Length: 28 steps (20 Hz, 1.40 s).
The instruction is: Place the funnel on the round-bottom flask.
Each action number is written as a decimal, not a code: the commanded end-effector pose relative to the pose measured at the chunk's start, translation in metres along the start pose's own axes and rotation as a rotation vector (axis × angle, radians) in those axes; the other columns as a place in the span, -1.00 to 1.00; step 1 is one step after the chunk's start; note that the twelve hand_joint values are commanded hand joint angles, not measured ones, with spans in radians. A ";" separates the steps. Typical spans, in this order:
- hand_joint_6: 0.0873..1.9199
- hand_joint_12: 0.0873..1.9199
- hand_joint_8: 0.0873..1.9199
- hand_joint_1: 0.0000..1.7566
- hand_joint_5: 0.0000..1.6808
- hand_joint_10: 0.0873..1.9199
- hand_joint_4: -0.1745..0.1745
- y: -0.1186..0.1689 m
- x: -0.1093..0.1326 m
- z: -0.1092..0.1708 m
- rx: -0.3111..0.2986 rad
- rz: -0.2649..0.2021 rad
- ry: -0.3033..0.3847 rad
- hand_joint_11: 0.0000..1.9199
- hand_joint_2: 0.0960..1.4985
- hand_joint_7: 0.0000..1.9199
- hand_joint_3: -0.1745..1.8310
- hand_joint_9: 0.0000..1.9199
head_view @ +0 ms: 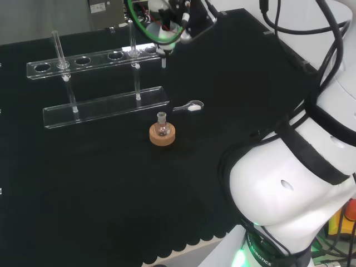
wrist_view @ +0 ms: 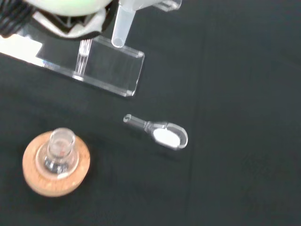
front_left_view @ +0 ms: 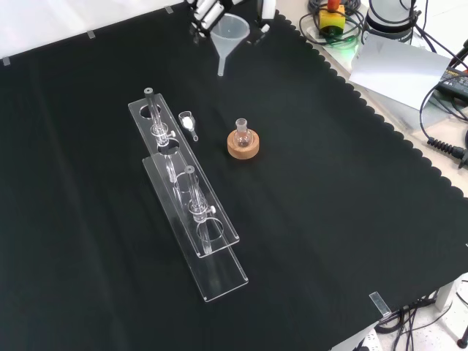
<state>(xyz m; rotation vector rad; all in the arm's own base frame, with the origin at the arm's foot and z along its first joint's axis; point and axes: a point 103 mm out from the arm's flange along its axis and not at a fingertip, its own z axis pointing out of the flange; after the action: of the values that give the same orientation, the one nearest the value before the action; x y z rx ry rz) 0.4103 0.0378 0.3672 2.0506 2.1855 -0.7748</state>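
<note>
The clear plastic funnel (front_left_view: 228, 31) hangs high above the cloth, spout down, with the hand (front_left_view: 207, 10) shut on its bowl at the top of the front view. In the head view the funnel (head_view: 163, 38) and the hand (head_view: 177, 18) are at the far side of the bench, above the rack's right end. A small round-bottom flask (head_view: 162, 129) stands upright on a cork ring (head_view: 163, 137) mid-bench, well on the near side of the funnel. From the wrist, the funnel's spout (wrist_view: 121, 26) is close up, while the flask (wrist_view: 60, 149) sits off to one side below.
A clear test-tube rack (head_view: 94, 60) with two tubes stands left of the flask in the head view, long and slanted in the front view (front_left_view: 191, 197). A small clear scoop (head_view: 189, 107) with white powder lies between rack and flask. Cables and gear (front_left_view: 409, 51) lie past the cloth's scalloped edge.
</note>
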 end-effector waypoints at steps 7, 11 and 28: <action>-0.48 0.31 -0.39 0.04 -0.36 -0.60 -0.20 0.007 0.022 0.045 0.081 -0.032 0.019 -0.43 -0.14 -0.45 -0.03 0.01; -0.47 0.31 -0.39 0.04 -0.36 -0.60 -0.20 0.016 0.033 0.057 0.098 -0.056 0.032 -0.43 -0.14 -0.45 -0.03 0.01; -0.46 0.31 -0.39 0.04 -0.36 -0.60 -0.20 0.028 0.045 0.081 0.136 -0.080 0.049 -0.43 -0.14 -0.44 -0.03 0.01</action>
<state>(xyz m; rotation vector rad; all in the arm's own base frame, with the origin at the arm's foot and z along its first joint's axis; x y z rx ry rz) 0.4084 0.0492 0.2759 2.0722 2.3077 -0.9119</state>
